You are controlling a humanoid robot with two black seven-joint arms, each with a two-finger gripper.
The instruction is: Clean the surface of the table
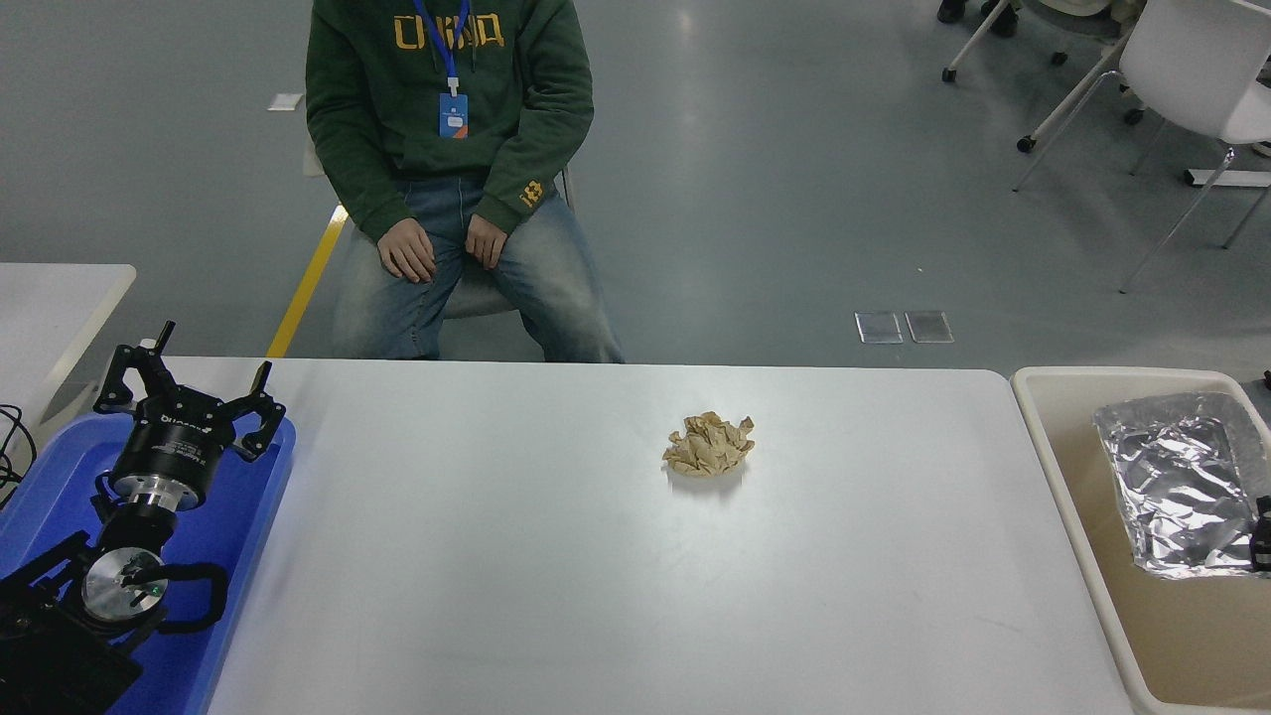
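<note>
White table surface [596,576]; left gripper [189,397] open, empty.

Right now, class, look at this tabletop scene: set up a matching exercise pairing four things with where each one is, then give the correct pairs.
Things:
1. crumpled tan paper ball
2. crinkled silver foil sheet
3. black left end effector
4. person in a green hoodie

Places:
A. over the blue plastic tray
B. seated beyond the far edge
C. near the middle of the white-grey table surface
D. over the beige bin

Pairs: 1-C, 2-D, 3-A, 4-B
</note>
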